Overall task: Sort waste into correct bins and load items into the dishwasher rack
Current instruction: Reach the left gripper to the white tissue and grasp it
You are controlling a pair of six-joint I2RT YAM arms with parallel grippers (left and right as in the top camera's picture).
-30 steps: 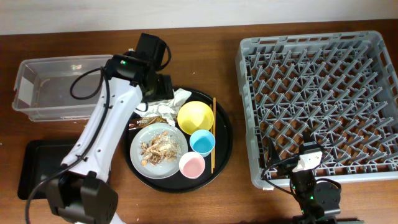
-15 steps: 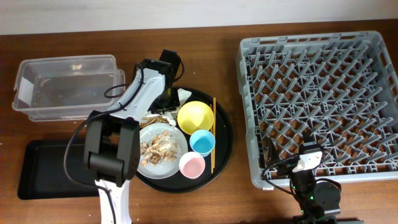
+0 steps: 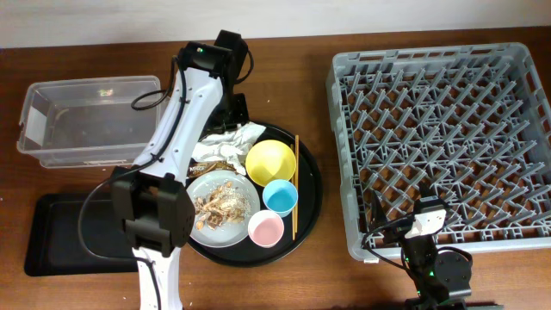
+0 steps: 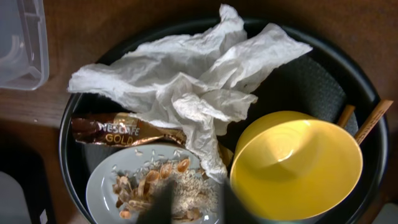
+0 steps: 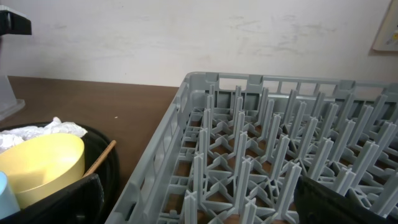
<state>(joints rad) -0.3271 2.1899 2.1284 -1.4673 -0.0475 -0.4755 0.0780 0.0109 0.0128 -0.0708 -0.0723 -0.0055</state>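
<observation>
Crumpled white napkins (image 4: 186,81) lie at the round black tray's (image 4: 67,155) rear-left, just ahead of the left fingers (image 4: 163,202); long axis crosswise; left fingers apart, empty; right fingers (image 5: 62,199) spread, well apart.

Left arm (image 3: 168,129) is stretched out long, white links running from its base at the near edge up and away, elbow almost straight. It bends at the black wrist (image 3: 215,58), so the left gripper (image 3: 232,108) points downward. In its own wrist view, the two fingers (image 4: 163,202) are dark blurs at the bottom edge with a gap between them, nothing held. Right arm (image 3: 428,258) sits folded low and compact at the near right. Right gripper (image 5: 205,205) faces forward and level, its dark fingers (image 5: 68,199) spread wide toward either bottom corner of its view, empty.
</observation>
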